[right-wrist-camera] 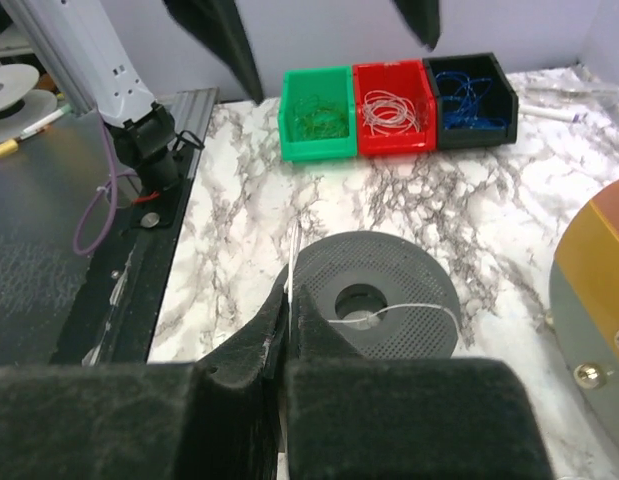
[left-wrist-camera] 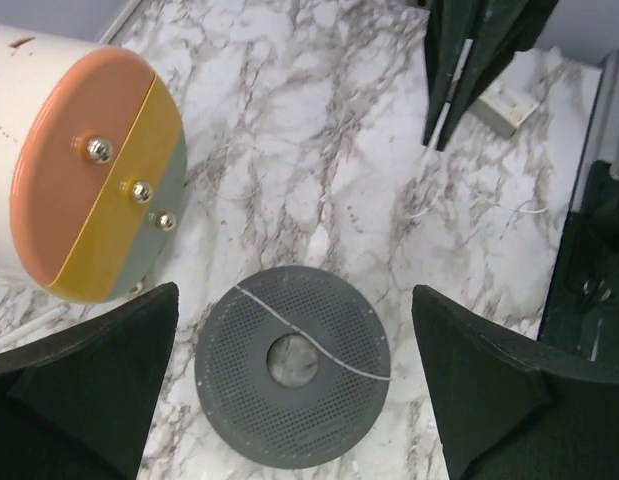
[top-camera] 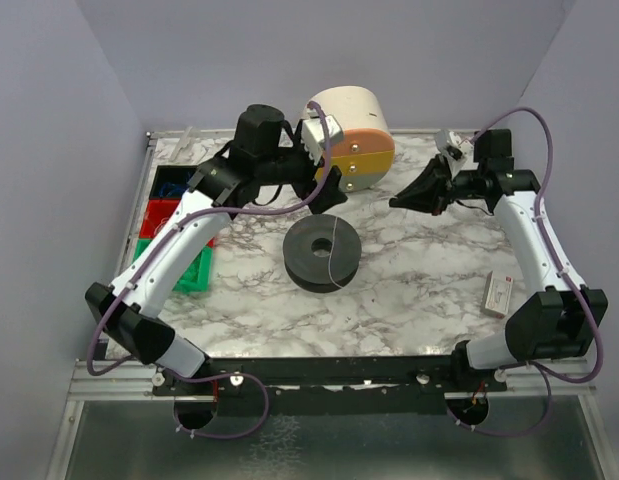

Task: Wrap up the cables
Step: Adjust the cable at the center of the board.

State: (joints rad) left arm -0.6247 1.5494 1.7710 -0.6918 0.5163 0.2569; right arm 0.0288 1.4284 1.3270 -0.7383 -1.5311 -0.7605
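The cable strand [top-camera: 331, 250] is recorded draped over the dark grey spool [top-camera: 311, 262] at centre frame in the top view. Its long axis runs top to bottom there, and upper left to lower right across the hub hole in the left wrist view. The left gripper [left-wrist-camera: 294, 290] is spread fully above the spool with nothing grasped, and the right gripper [right-wrist-camera: 287, 300] is pressed closed with the pale strand caught in its finger seam. Wire coils in the green bin [right-wrist-camera: 316, 115], red bin [right-wrist-camera: 393, 105] and black bin [right-wrist-camera: 471, 95] are resolved only in the right wrist view.
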